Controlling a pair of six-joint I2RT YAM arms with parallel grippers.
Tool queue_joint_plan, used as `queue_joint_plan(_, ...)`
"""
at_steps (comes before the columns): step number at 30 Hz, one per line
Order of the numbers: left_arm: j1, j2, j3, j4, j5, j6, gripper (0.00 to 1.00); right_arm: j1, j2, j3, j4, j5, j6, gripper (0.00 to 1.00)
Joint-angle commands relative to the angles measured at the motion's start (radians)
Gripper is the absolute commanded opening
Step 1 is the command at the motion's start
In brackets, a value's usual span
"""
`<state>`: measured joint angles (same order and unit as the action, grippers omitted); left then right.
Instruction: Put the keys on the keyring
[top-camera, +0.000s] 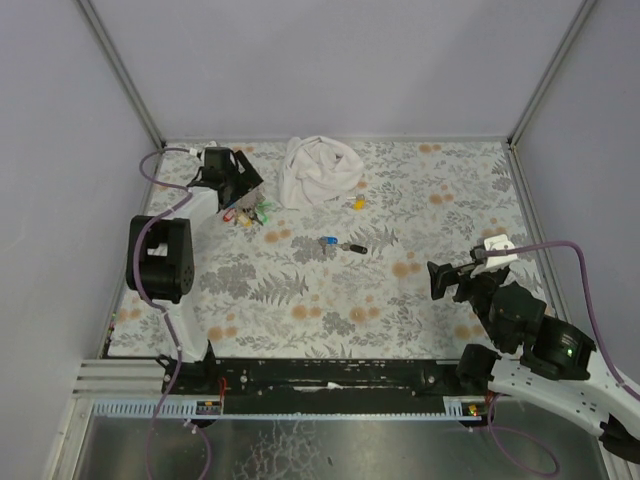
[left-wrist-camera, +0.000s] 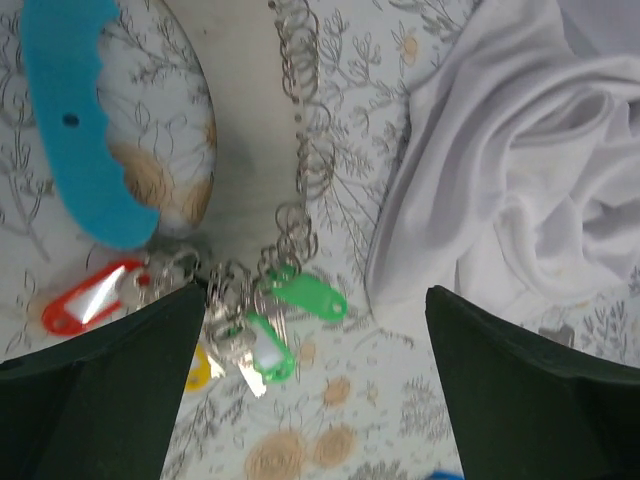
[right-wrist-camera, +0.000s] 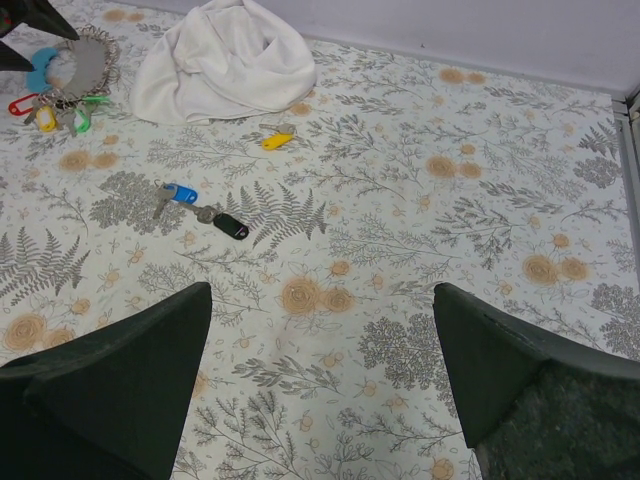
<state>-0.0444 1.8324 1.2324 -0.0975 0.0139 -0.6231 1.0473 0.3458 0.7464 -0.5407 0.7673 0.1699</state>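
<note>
My left pincer (left-wrist-camera: 312, 300) hangs wide open and empty over the far-left corner of the floral-patterned desk (right-wrist-camera: 470, 210). Between its jaws lies a bunch of silver keys with bright green plastic caps (left-wrist-camera: 268, 352). The bunch touches a chain of thin metal rings (left-wrist-camera: 305, 130), beside the curved grey-and-blue keyring (left-wrist-camera: 80, 140). A crumpled white cloth (left-wrist-camera: 520, 150) lies just beside. A blue-capped silver key (right-wrist-camera: 178, 194) lies mid-desk. My right pincer (right-wrist-camera: 322, 290) is open too, empty, above the desk's right side.

No readable text, labels, brands or numbers on any visible surface.
</note>
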Motion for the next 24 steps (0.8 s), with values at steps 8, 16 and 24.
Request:
queue_joint_plan(8, 0.028, 0.355, 0.371, -0.067, -0.021, 0.048, 0.78, 0.002, 0.027, -0.002, 0.019, 0.021, 0.002, 0.99)
queue_joint_plan(16, 0.028, 0.38, 0.333, -0.133, -0.065, 0.037, 0.77, 0.002, 0.044, 0.003, 0.021, 0.013, -0.004, 0.99)
queue_joint_plan(24, 0.006, 0.275, 0.116, -0.127, -0.034, 0.032, 0.68, 0.002, 0.018, 0.006, 0.016, -0.013, 0.005, 0.99)
